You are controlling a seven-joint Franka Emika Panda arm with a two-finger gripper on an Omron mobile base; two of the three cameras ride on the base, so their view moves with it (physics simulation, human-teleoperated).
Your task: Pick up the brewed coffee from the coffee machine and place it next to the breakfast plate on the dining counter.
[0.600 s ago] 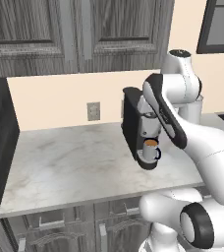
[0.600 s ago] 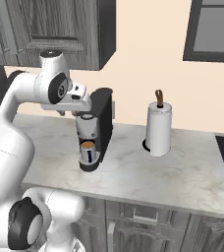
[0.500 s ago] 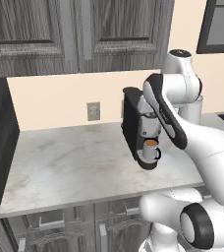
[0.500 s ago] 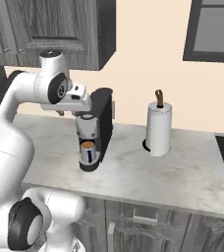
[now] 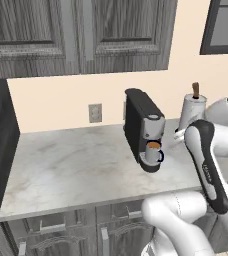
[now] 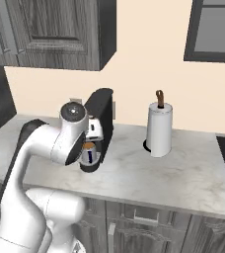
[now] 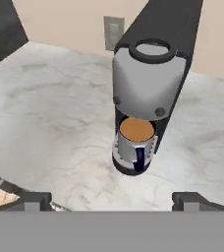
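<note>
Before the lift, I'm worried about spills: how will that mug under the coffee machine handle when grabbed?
The mug looks rigid, so probably safe to clamp. Coffee sits near its rim, so tilting likely spills. Its handle faces the open tool, so a side grip may be awkward.

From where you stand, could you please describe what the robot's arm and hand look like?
The arm is made of rounded, glossy white segments with dark grey bands at the joints and a round grey cap on one joint. The hand ends in two small, dark, blocky fingertips. No cables are visible, but there is lettering on one dark band.
</note>
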